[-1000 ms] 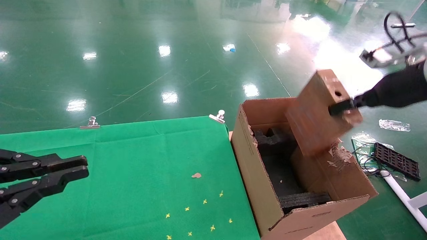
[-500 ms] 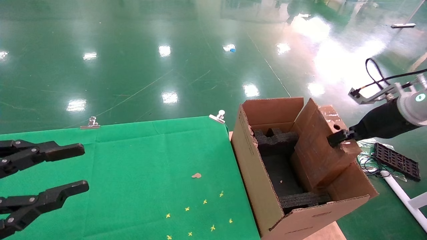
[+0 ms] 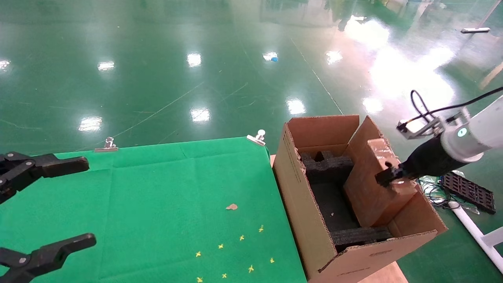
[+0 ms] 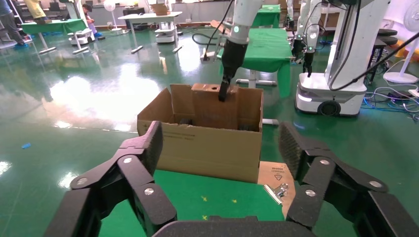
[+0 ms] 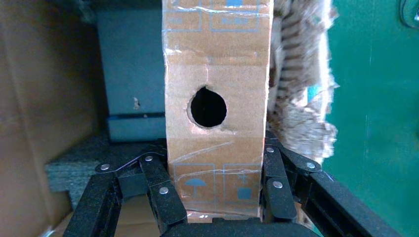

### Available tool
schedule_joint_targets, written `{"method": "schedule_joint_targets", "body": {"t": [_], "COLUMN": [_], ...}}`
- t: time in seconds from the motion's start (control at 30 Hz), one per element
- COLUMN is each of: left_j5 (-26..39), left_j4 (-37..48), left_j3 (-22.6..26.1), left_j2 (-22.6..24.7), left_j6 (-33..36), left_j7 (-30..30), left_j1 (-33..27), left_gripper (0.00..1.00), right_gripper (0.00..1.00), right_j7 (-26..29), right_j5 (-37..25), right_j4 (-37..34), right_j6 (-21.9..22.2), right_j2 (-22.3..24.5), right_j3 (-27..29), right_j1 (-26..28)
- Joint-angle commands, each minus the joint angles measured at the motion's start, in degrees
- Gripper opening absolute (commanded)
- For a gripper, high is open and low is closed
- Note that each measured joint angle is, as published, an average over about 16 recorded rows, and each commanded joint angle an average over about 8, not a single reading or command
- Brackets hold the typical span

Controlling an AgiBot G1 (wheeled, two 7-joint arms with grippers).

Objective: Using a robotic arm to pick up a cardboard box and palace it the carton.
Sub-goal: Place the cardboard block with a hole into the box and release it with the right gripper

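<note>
Carton [image 3: 310, 220]: large, open-topped, standing just off the right edge of the green-clothed table [image 3: 157, 196], with ragged flaps. Black foam inserts [image 3: 326, 165] line its floor and far end.

Robotic arm [image 3: 471, 135]: reaches in from the right, white forearm sloping down and leftward to a black wrist. A grey camera block [image 3: 412, 127] and a looped black cable sit above the wrist.

Cardboard box [image 3: 373, 184]: slim, standing on edge and tilted, its lower part inside the carton against the right-hand wall, its top edge above the rim. The narrow upper face carries a round hole [image 5: 208, 106].

Right gripper [image 3: 387, 177]: at the box's upper corner. In the right wrist view, the fingers [image 5: 158, 190] are clamped on the two broad faces, with the narrow holed edge between them.

Left gripper [image 3: 59, 204]: hangs over the table's left side, well apart from the carton. Jaws are spread wide, with nothing between them; its wrist view looks straight at the carton.
</note>
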Motion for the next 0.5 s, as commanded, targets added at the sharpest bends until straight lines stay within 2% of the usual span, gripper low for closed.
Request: {"method": "schedule_joint_targets", "body": {"t": [0.03, 0.5], "left_j5": [0.0, -0.04], "left_j4": [0.0, 0.0], "left_j3": [0.01, 0.05], "left_j2": [0.0, -0.02], "left_j6": [0.0, -0.02], "left_j7": [0.0, 0.03], "left_j1": [0.0, -0.01], "left_gripper": [1.0, 1.0], "right_gripper": [0.0, 0.0], "right_j7": [0.16, 0.93], "right_j5": [0.19, 2.48], "right_j4": [-0.75, -3.87], "right_j6": [0.55, 8.49], "right_j2": [-0.75, -4.33], "right_j3": [0.07, 1.5], "right_j1": [-1.28, -11.93]}}
